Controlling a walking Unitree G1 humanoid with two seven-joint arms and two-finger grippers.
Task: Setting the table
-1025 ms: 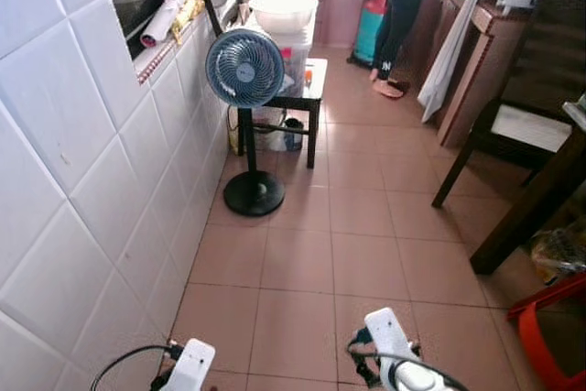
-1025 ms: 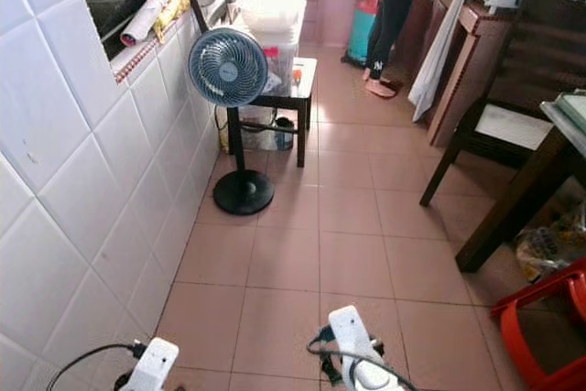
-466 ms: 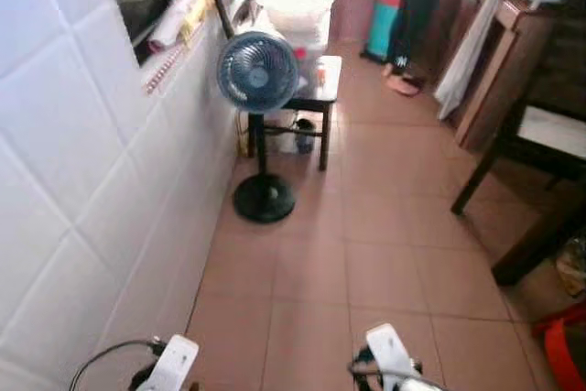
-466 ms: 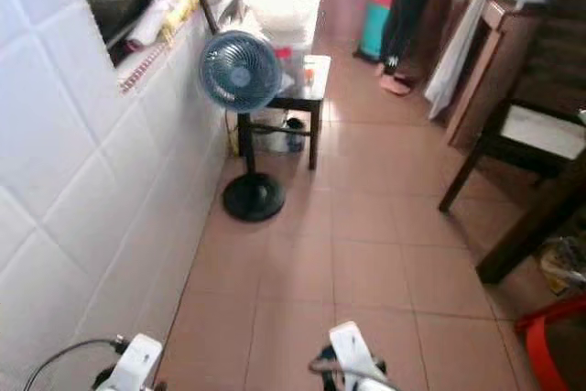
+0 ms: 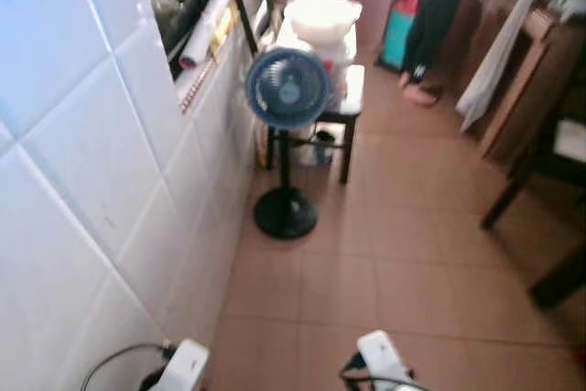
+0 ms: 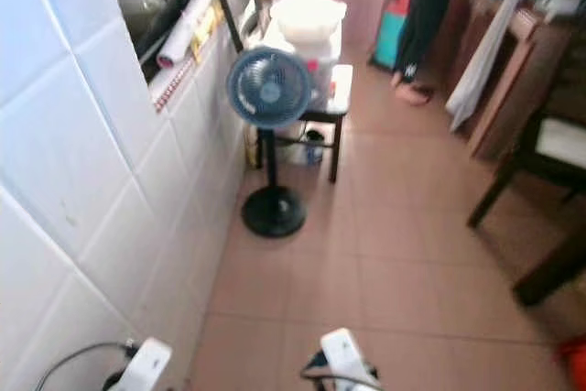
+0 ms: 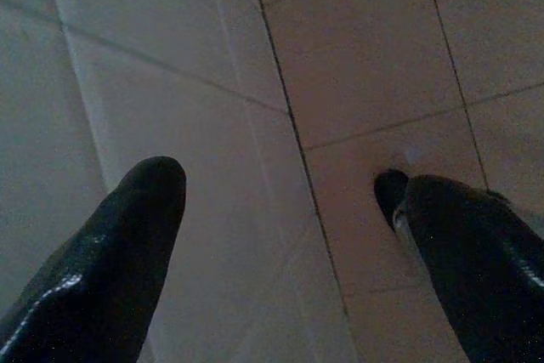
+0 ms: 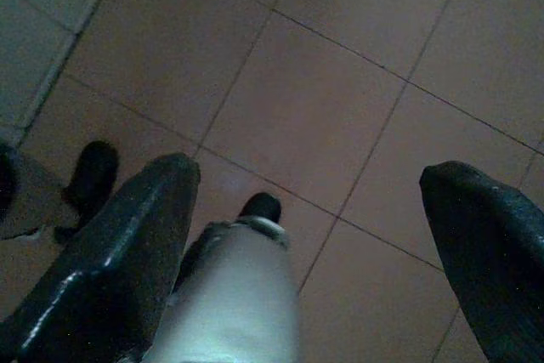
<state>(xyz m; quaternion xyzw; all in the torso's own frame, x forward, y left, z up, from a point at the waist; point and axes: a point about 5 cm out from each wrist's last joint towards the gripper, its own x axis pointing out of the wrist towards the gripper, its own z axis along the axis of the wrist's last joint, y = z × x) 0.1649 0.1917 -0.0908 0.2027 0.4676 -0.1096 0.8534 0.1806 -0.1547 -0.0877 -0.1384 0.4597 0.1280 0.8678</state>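
Table (image 5: 558, 285), judged by a blurred dark leg at three o'clock, well apart across bare floor (image 5: 385, 254); left claw (image 7: 280, 201) and right claw (image 8: 310, 176) hang low, fingers apart, empty, likely idle for walking beside tiled wall (image 5: 92, 180).

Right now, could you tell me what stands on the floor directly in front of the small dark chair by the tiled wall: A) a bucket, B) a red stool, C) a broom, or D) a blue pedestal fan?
D: the blue pedestal fan rises on its pole from a round black base on the floor tiles, in front of the small dark chair beside the tiled wall.
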